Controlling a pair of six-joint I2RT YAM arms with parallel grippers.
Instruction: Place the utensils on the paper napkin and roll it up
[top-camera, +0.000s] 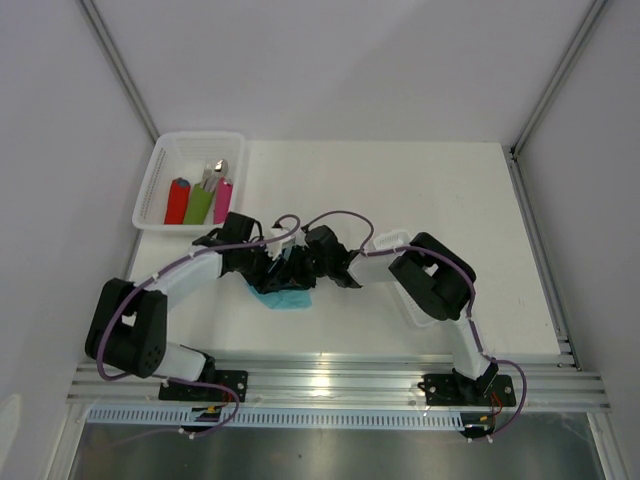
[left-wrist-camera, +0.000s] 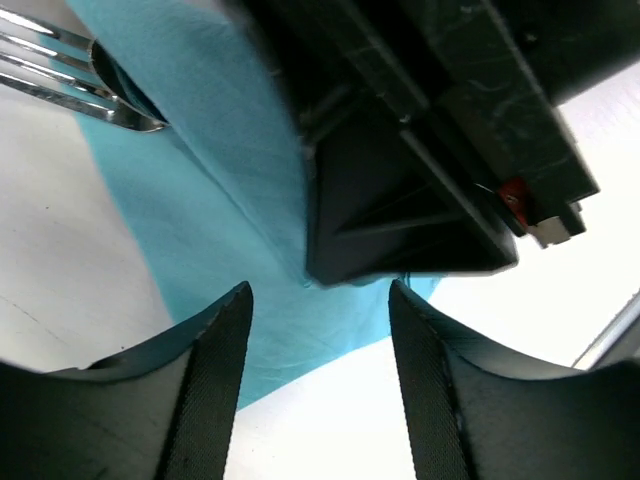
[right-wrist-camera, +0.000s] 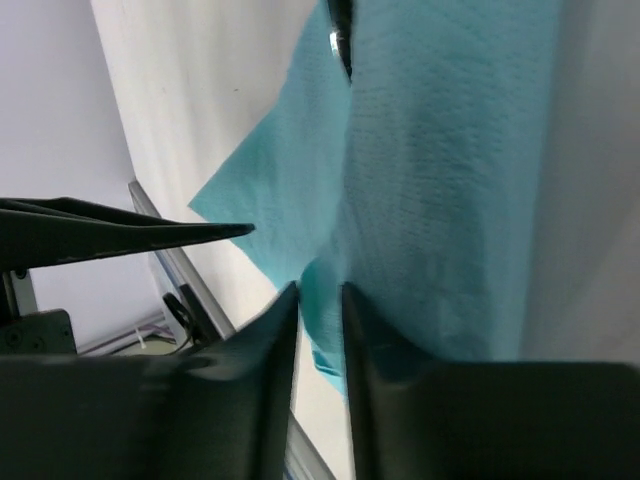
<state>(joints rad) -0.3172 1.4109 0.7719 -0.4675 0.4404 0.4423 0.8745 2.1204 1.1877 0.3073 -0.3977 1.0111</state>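
Left end effector (left-wrist-camera: 318, 330) hovers low over the teal napkin (left-wrist-camera: 220, 190) with its two fingers well apart, and it holds nothing. Right end effector (right-wrist-camera: 320, 340) has its fingers almost together, with only a thin slit between them. A fold of the napkin sits in this slit, so it seems to pinch the paper. The napkin lies on the white table (top-camera: 420, 200), near the front edge and under both end effectors, and it is partly folded over. The tines of a silver fork (left-wrist-camera: 80, 85) stick out from under the fold. At the far left corner of the table stands a white basket (top-camera: 160, 160) with a red roll (top-camera: 178, 202), a green roll (top-camera: 199, 205) and a pink roll (top-camera: 223, 200) inside.
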